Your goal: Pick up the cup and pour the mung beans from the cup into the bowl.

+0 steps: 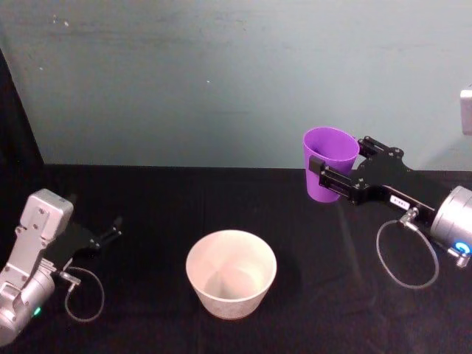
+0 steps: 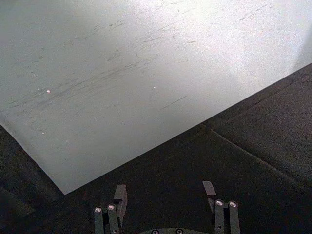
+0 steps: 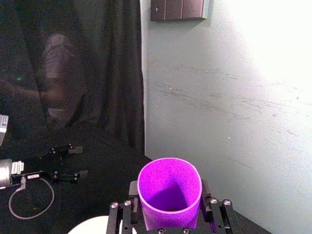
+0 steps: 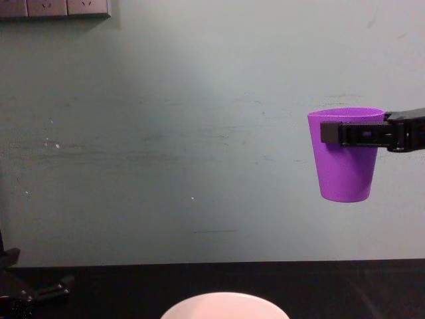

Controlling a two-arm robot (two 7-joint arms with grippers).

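Note:
The purple cup [image 1: 330, 164] hangs upright in the air, right of and beyond the bowl [image 1: 231, 295]. My right gripper [image 1: 339, 162] is shut on the cup near its rim, one finger on each side [image 3: 204, 195]. From the chest view the cup [image 4: 345, 163] is well above the table, and the bowl's rim [image 4: 226, 300] is below and to its left. Inside the cup [image 3: 169, 192] only a few dark specks show at the bottom. The pinkish-white bowl looks empty. My left gripper [image 1: 110, 234] rests open at the table's left, holding nothing [image 2: 165, 192].
A black cloth [image 1: 332, 310] covers the table, with a pale green wall [image 1: 236, 74] close behind it. A dark curtain [image 3: 97, 73] hangs at the left side. Cable loops hang off both wrists.

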